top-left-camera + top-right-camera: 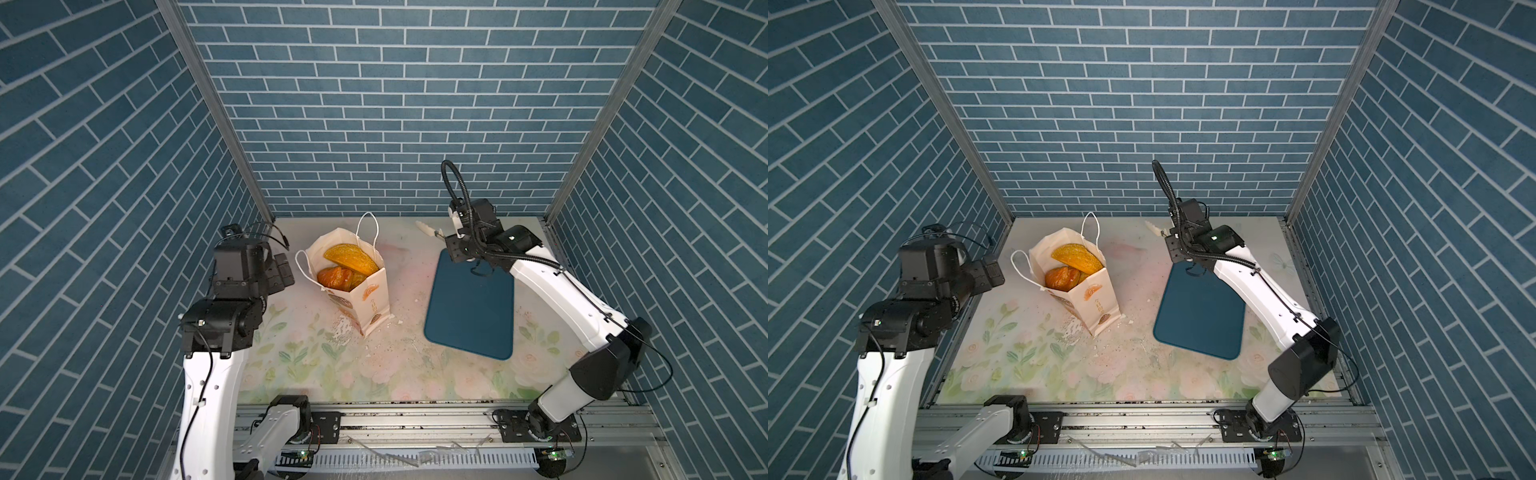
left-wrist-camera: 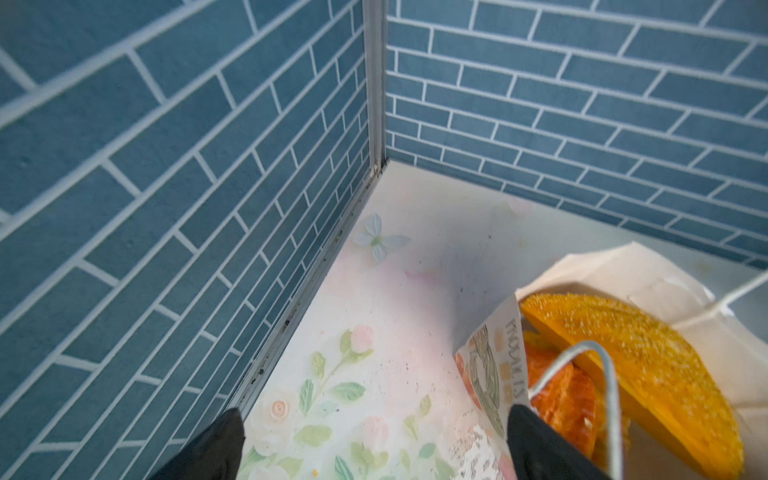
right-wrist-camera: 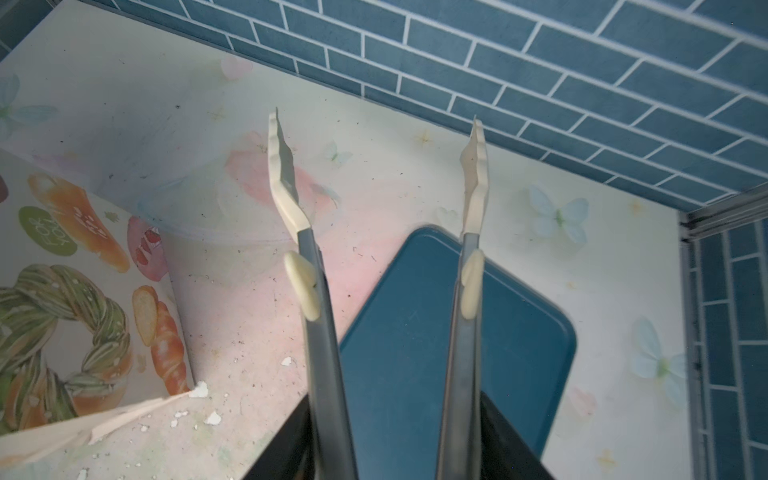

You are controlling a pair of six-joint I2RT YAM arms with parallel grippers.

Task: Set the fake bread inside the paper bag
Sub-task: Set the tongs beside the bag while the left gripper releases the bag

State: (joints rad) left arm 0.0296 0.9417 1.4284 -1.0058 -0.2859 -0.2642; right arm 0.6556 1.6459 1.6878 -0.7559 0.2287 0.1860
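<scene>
Standing open on the table (image 1: 316, 365), one paper bag (image 1: 370, 307) holds the fake bread (image 1: 1077, 257): two pieces show clearly at its mouth, a seeded loaf (image 1: 351, 258) over a brown bun (image 1: 332, 277). The left gripper (image 2: 376, 413) gapes wide and empty just beside the bag, while the right gripper (image 3: 395, 457) clamps one pair of tongs (image 3: 318, 332), tips apart, above the far end of one blue tray (image 1: 469, 320)

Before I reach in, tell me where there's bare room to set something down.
Widest bare patch: the floral tabletop between the paper bag, the blue tray and the front rail. The tray itself is bare too. Between bag and tray lie white flakes. Crowded: the bag's mouth, full of fake bread, with the left end effector beside it.
</scene>
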